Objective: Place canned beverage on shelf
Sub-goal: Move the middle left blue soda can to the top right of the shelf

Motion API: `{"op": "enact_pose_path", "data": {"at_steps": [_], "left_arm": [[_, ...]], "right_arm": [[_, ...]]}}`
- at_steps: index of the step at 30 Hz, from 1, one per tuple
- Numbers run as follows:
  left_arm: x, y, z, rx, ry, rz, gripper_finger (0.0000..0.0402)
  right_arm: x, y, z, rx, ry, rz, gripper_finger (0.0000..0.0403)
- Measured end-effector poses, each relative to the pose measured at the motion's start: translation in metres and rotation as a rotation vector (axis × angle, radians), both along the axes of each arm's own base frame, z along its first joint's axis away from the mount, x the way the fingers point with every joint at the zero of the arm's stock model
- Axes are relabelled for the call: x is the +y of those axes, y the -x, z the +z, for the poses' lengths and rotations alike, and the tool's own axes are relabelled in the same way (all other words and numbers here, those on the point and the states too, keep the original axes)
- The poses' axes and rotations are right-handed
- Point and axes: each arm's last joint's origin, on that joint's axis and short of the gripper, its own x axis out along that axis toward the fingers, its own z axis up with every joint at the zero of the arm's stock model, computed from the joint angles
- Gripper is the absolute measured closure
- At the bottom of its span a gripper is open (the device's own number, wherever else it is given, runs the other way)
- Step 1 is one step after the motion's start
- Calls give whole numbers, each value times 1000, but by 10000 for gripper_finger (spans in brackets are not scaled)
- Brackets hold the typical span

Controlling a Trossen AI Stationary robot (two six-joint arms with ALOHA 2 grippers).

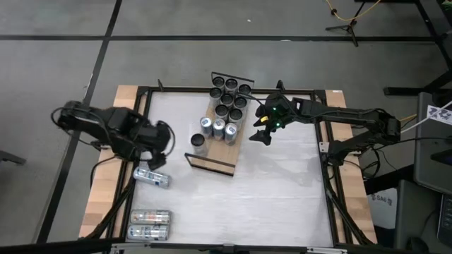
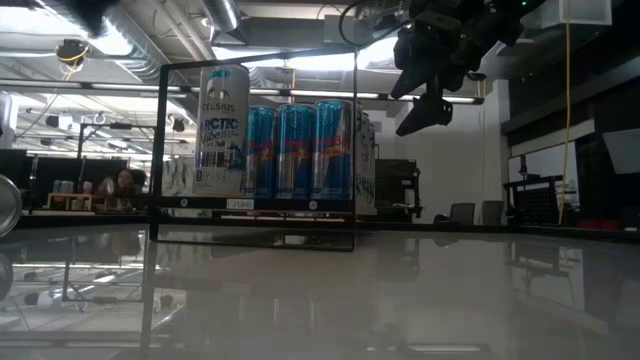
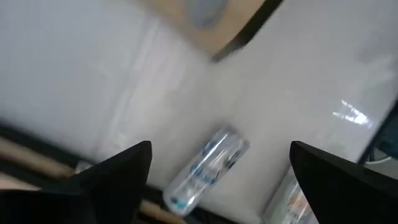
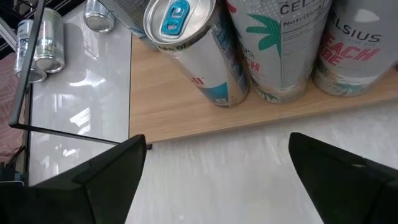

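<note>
- Shelf (image 1: pixel 220 144): light-wood board lying near the middle of the white table (image 1: pixel 282 190), a thin black wire rail at each short end
- Far part of the board is packed with dark-topped cans (image 1: pixel 230 97) standing in a tight cluster; nearer part carries silver-topped cans (image 1: pixel 217 128), all upright
- One more can (image 1: pixel 198 144) stands at the board's left edge near the front rail; whether it sits on the wood or just off it cannot be told from above
- Low view: a white Celsius can (image 2: pixel 221 130) stands at the left of a row of blue cans (image 2: pixel 300 150) behind the wire rail
- Left gripper (image 1: pixel 161 150) hangs over the table's left side, left of the shelf, fingers spread wide, holding nothing
- Lying can (image 1: pixel 152 177) rests on its side on the table just beside and nearer the front than that gripper; left wrist view shows it (image 3: pixel 205 168) between the two parted fingers but below them, not touched
- Two more cans (image 1: pixel 150 225) lie side by side near the front left corner, well apart from the shelf
- Right gripper (image 1: pixel 263 134) hovers just beside the shelf's right long edge, jaws wide apart and empty
- Right wrist view: shelf edge (image 4: pixel 205 121) right ahead, with a tilted-looking silver can (image 4: pixel 193 43) and Celsius cans (image 4: pixel 280 43) standing on it
</note>
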Motion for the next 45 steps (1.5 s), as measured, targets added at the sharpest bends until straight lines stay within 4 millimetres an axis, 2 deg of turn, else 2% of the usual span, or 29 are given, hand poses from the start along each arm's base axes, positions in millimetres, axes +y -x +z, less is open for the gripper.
{"op": "enact_pose_path", "data": {"at_steps": [2, 5, 8, 15, 23, 27, 37, 45], "left_arm": [[2, 16, -15, 11, 22, 55, 28], [3, 28, -37, 13, 85, 76, 28], [2, 32, -60, 22, 135, 61, 28], [0, 36, -107, 169, 206, -44, 28], [0, 45, -141, 279, 224, -86, 28], [-7, 41, -145, 222, 240, -145, 30], [-21, 40, -148, 213, 217, -213, 33], [-34, 29, -164, 264, 119, -251, 33]], "right_arm": [[0, 0, 0, 0, 0, 0, 15], [0, 0, 0, -2, 1, 0, 15], [0, -1, 1, -8, 2, 0, 15], [0, -1, 1, -8, 2, 0, 15], [0, -1, 1, -8, 2, 0, 15], [0, -1, 1, -8, 3, 0, 15], [0, -1, 1, -8, 3, 0, 15], [0, -1, 1, -8, 3, 0, 15]]}}
